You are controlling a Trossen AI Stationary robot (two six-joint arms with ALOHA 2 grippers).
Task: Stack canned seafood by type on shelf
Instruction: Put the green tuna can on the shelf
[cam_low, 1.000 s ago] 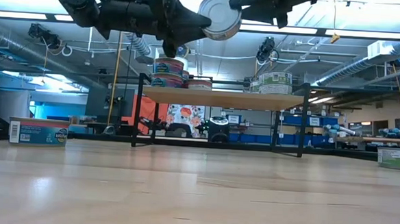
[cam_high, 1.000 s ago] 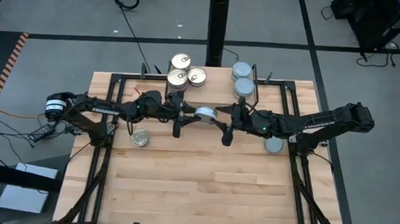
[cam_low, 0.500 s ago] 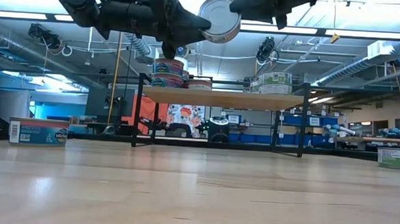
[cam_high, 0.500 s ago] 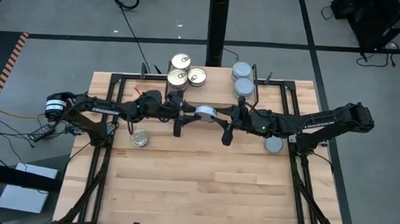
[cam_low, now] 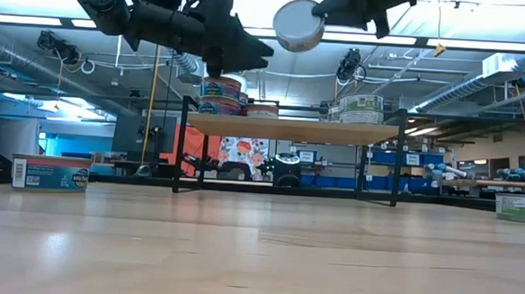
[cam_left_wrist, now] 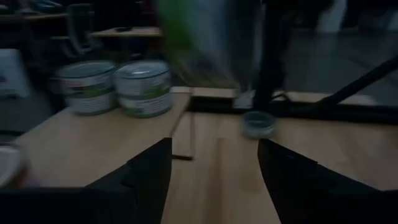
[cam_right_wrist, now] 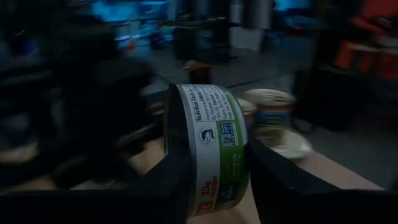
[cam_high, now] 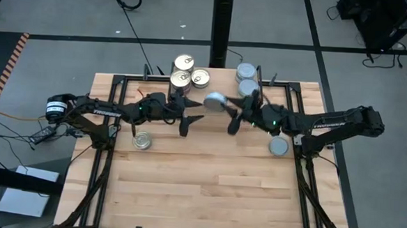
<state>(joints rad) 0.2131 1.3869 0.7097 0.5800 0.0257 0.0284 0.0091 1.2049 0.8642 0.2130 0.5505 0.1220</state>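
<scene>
The right gripper (cam_high: pixel 226 108) clamps a tin (cam_high: pixel 214 100) (green-labelled) above the shelf (cam_low: pixel 290 128); the left gripper (cam_high: pixel 189 117) hangs beside it, jaws apart and empty.

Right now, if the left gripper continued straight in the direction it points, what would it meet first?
Probably the tin held in the right gripper, which hangs just ahead of the open left gripper above the table; depth is unclear, so it might pass beside it.
</scene>
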